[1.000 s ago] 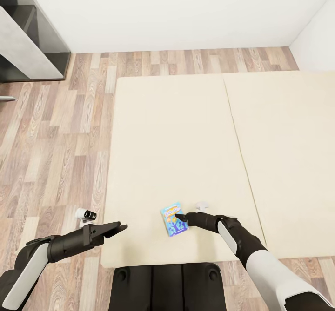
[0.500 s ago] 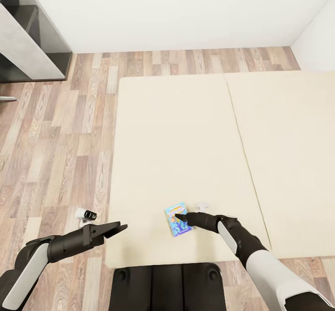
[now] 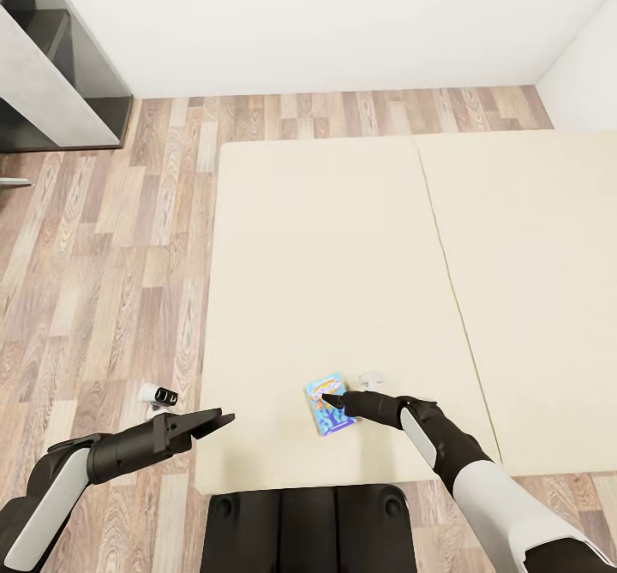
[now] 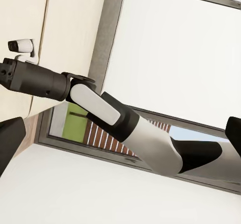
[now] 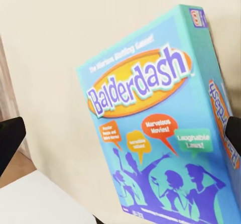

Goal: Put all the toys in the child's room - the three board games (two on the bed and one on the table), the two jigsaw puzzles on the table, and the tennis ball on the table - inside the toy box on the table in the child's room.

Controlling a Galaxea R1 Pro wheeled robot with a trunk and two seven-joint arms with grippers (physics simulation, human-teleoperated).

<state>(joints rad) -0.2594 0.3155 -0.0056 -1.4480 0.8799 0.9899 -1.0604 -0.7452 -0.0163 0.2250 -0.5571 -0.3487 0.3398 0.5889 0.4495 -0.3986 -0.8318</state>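
Note:
A small blue board game (image 3: 328, 402) with "Balderdash" on its lid (image 5: 150, 123) lies flat near the front edge of the beige bed (image 3: 343, 239). My right gripper (image 3: 332, 401) hovers just over the box, open, one dark fingertip (image 5: 10, 136) off to each side of the lid and not touching it. My left gripper (image 3: 218, 420) is open and empty, low over the bed's front left corner. In the left wrist view my right arm (image 4: 95, 106) reaches across the mattress.
A small white camera is mounted on my right wrist. A white camera-like thing (image 3: 158, 395) is mounted on my left wrist. A grey shelf unit (image 3: 51, 76) stands at the far left. White walls close the back and right.
The whole picture slid slightly right a second ago, so the camera moved; the blue game now sits more squarely under my right gripper. Nothing has moved in the last half second.

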